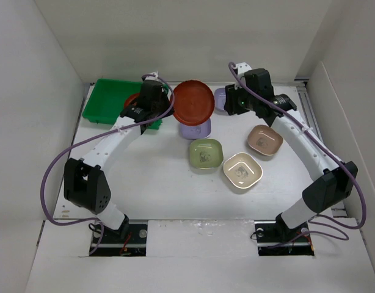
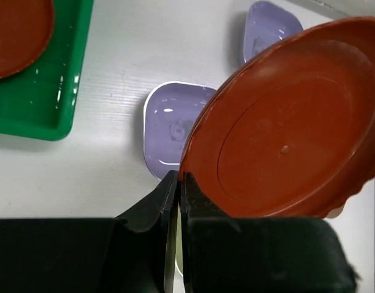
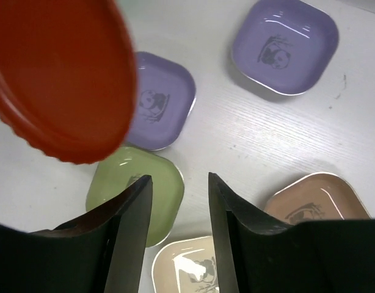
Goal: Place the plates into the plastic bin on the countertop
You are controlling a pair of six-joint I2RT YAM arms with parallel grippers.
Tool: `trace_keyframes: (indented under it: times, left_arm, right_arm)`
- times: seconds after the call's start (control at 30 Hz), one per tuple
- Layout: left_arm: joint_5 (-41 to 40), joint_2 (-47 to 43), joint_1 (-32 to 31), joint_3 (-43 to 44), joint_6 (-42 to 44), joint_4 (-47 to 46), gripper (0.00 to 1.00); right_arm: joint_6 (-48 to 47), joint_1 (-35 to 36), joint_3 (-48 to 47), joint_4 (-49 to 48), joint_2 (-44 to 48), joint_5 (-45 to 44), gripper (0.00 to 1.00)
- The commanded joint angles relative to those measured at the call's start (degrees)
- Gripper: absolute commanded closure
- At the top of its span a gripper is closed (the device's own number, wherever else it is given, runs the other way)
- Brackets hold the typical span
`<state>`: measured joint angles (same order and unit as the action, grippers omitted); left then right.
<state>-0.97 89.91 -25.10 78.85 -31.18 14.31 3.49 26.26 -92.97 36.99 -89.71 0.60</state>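
By my count 1 of 7 was done: a red plate lay in the bin. The 2nd red plate was up off the countertop, pinched by its rim in the left gripper, the jaws almost closed on it. It hung tilted just right of the bin, above a lavender plate, not yet over the bin.

5 square ones were left on the countertop: that lavender plate, the other lavender plate, the green plate, the cream plate and the tan plate. The right gripper hovered above them, jaws partly open and holding nothing, with the green plate showing under 1 finger.
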Motion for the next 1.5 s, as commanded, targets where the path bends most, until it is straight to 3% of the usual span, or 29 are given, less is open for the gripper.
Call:
trace_keyframes:
  times: [0.0, 0.13, 0.23, 0.4, 0.53, 0.7, 0.9, 0.93, 0.97, 1.03, 1.07, 1.1, 1.3, 1.47]
  left_arm:
    - [-2.02, -1.23, 0.14, 4.99, -0.2, 0.02, 1.0]
    - [-8.78, 1.4, 1.98, 9.9, -2.3, 5.2, 1.0]
    - [-8.78, 3.86, 8.38, 13.85, -4.85, 8.1, 1.0]
    - [-4.68, 15.8, 20.41, 23.53, -6.09, 13.12, 1.0]
    - [-1.49, 25.3, 25.0, 31.26, -5.56, 15.22, 1.0]
    - [-4.13, 34.01, 26.33, 39.45, -5.56, 20.76, 1.0]
    - [-4.57, 35.34, 27.12, 35.94, -6.79, 19.97, 1.0]
    - [-4.04, 35.34, 27.12, 35.15, -7.31, 19.97, 0.94]
    - [-3.52, 34.64, 27.12, 35.15, -7.32, 19.45, 0.78]
    - [-5.17, 33.24, 26.34, 34.62, -8.01, 19.97, 0.41]
    - [-6.14, 30.79, 26.33, 32.96, -8.02, 19.45, 0.09]
    - [-7.97, 29.37, 25.46, 32.95, -8.02, 19.44, 0.0]
    - [-7.91, 17.61, 22.3, 28.39, -4.69, 14.98, 0.0]
    - [-7.81, 10.12, 13.97, 23.65, -3.1, 14.26, 0.0]
  right_arm:
    - [0.21, -2.61, 0.33, -5.18, 0.86, 4.5, 0.52]
    - [0.21, -3.15, 1.38, -5.17, 0.85, 3.79, 0.37]
    - [0.21, -3.15, 3.49, -6.31, 2.25, 3.79, 0.32]
    - [1.35, -3.15, 7.79, -7.73, 5.42, 3.79, 0.31]
    - [1.35, -2.09, 10.44, -8.77, 7.01, 3.79, 0.3]
    - [1.35, 0.36, 11.76, -8.78, 8.06, 2.56, 0.3]
    - [0.82, 1.51, 11.76, -7.64, 8.06, 0.9, 0.3]
    - [0.82, 1.51, 11.76, -7.64, 8.06, 0.89, 0.3]
    - [0.82, 1.51, 11.76, -7.64, 8.06, 0.89, 0.3]
    - [0.82, 1.51, 11.76, -7.64, 8.06, 0.89, 0.3]
    - [0.82, 1.51, 11.76, -7.64, 8.06, 0.89, 0.3]
    - [0.82, 1.51, 11.76, -7.64, 8.06, 0.89, 0.3]
    - [1.35, 0.98, 13.78, -9.3, 6.13, 0.89, 0.3]
    - [3.89, 2.83, 15.62, -9.31, 7.09, -1.91, 0.29]
